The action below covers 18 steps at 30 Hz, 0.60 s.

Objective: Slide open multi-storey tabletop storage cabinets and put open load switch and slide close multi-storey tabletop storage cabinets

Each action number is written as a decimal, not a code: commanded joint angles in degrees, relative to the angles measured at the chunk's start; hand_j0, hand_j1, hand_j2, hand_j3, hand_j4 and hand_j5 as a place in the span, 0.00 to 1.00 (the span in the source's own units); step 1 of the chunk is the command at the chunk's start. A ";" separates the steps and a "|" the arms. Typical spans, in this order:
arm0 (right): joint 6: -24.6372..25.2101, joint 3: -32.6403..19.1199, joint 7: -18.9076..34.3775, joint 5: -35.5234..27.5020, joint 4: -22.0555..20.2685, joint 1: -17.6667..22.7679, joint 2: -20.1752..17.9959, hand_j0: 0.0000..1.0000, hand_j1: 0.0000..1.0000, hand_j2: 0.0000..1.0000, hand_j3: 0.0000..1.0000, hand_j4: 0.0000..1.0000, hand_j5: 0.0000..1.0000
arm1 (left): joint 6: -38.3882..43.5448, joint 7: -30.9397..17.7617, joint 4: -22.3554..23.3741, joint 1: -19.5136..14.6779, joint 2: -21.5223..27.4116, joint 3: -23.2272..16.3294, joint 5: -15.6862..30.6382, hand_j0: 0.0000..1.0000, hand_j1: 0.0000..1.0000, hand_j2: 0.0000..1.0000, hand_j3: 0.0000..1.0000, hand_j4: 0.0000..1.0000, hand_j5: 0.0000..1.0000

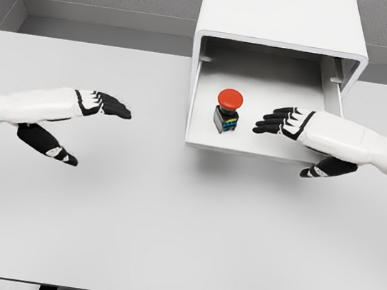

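Switch (228,111) with its red mushroom cap is sitting upright in the open drawer (202,135), just beyond the right hand (283,121), whose fingers are spreading empty; rigid and light, probably top-heavy, so the drawer front is suiting a gentle push. Left hand (101,107) is hovering open, well apart

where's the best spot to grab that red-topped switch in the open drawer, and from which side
Probably by the dark square body under the red mushroom cap of the switch: its flat sides suit pinching fingers better than the domed cap. It stands upright in the open drawer, with the cabinet roof overhanging behind, so come from the front-right, where the open right hand is already beside it.
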 commanded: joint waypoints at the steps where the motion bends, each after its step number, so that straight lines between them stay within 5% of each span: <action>1: 0.06 -0.21 0.07 -0.40 0.18 -0.09 0.10 1.00 1.00 1.00 1.00 1.00 1.00 | 0.15 -0.13 1.05 0.17 0.73 1.03 0.91 1.00 1.00 1.00 1.00 1.00 1.00; 18: 0.06 -2.23 1.12 -0.49 3.79 -0.70 3.27 1.00 1.00 1.00 1.00 1.00 1.00 | 0.15 -2.42 1.85 2.46 -0.42 2.00 0.56 1.00 1.00 1.00 1.00 1.00 1.00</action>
